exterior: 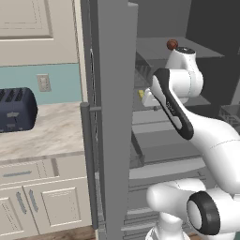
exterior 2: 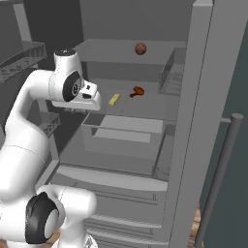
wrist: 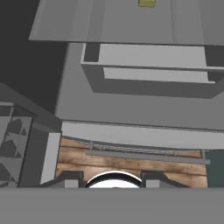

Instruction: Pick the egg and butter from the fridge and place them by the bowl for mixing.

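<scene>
Hand (exterior 2: 92, 99) sitting open and empty at left centre, just short of the butter (exterior 2: 114, 100) lying mid-frame on the fridge (exterior 2: 203, 97) shelf. Egg (exterior 2: 140, 48) resting 1 shelf higher. Butter probably soft, slippery: grip its long sides.

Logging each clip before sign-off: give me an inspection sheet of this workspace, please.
Surface: grey shelves inside the open fridge.
Job's things: egg on the upper shelf; butter on the shelf below. Neither held.
Clutter: orange-brown lumpy item right of the butter; clear drawers beneath.
Gripper: gripper open, empty, pointing down at the fridge's lower part, short of the butter.
Cables: nothing seen.
Surroundings: toaster on the counter left of the fridge; wall outlet; cabinets; wooden floor.
</scene>
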You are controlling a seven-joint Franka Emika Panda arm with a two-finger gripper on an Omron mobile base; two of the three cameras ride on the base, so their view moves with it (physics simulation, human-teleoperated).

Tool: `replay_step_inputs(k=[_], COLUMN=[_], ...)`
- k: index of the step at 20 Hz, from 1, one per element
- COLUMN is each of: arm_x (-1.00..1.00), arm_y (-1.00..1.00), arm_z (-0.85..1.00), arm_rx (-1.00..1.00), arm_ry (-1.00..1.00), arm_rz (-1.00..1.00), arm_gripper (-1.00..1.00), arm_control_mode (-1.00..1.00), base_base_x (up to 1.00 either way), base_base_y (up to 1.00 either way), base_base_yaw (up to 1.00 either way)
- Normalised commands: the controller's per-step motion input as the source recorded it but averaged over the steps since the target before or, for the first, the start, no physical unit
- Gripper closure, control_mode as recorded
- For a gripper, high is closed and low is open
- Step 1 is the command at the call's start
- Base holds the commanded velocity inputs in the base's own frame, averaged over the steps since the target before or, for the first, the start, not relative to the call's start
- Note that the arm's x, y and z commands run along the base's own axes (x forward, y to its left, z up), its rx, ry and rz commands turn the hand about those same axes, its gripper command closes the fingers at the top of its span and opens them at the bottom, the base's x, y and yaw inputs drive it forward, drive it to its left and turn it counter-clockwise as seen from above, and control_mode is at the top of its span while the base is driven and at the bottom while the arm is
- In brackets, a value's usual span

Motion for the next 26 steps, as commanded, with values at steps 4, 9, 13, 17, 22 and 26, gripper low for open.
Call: replay_step_inputs(k=[4,9,13,17,22,26], arm_x=[-0.03,-0.16,-0.10,-0.08,-0.13,-0.13], arm_y=[0.00,-0.01,-0.04,-0.11,-0.16,-0.21], arm_z=[0.00,0.00,0.11,0.30,0.41,0.40], arm_rx=[0.00,0.00,0.00,0.00,0.00,0.00], arm_ry=[0.00,-0.08,-0.03,0.00,-0.01,-0.02], arm_rz=[0.00,0.00,0.00,0.00,0.00,0.00], arm_gripper=[-1.00,-1.00,-1.00,-1.00,-1.00,-1.00], arm_control_mode=[-1.00,-1.00,-1.00,-1.00,-1.00,-1.00], base_base_x=[0.00,0.00,0.00,0.00,0.00,0.00], base_base_y=[0.00,0.00,0.00,0.00,0.00,0.00], base_base_yaw=[0.00,0.00,0.00,0.00,0.00,0.00])
